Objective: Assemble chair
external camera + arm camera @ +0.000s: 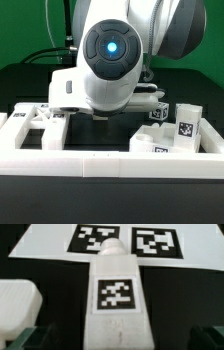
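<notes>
In the wrist view a long white chair post (116, 308) with a square marker tag on its top face lies flat on the black table. Its narrowed end points toward the marker board (45, 243). My gripper (118, 340) is open. Its dark fingertips (28, 339) stand on either side of the post's near end, with a clear gap on each side. Another white chair part (17, 300) lies beside the post. In the exterior view the arm's wrist housing (108, 60) hides the gripper and the post. Upright tagged chair parts (187, 124) stand at the exterior view's right.
The long low white border wall (100, 160) runs along the front and up both sides. More white chair parts (40, 118) lie at the exterior view's left, and a flat tagged slab (155, 143) lies at its right. The marker board carries two large tags.
</notes>
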`<state>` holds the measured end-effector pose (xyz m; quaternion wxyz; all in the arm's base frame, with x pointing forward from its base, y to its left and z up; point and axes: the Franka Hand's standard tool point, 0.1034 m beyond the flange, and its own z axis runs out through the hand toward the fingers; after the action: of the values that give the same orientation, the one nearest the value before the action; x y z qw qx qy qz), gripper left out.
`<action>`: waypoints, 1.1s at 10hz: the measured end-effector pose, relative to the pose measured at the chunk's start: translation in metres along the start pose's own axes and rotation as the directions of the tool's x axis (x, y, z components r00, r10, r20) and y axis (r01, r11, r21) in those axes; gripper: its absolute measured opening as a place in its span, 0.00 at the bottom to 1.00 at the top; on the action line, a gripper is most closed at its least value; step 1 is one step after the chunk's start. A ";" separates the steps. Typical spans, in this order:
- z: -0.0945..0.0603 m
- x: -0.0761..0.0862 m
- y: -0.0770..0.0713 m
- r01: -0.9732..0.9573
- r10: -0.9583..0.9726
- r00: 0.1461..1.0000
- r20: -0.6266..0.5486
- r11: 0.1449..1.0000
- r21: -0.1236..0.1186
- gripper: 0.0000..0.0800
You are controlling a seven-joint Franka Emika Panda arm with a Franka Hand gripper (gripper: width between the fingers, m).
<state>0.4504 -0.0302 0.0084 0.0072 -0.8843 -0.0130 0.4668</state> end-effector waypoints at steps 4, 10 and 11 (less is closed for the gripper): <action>0.004 -0.003 0.001 -0.006 0.006 1.000 0.006 1.000 0.003 0.37; -0.061 -0.026 -0.008 -0.010 0.010 1.000 -0.008 1.000 0.017 0.36; -0.080 -0.030 -0.010 -0.018 0.018 1.000 -0.019 1.000 0.015 0.36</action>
<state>0.4994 -0.0206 0.0786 0.0097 -0.8888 -0.0015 0.4583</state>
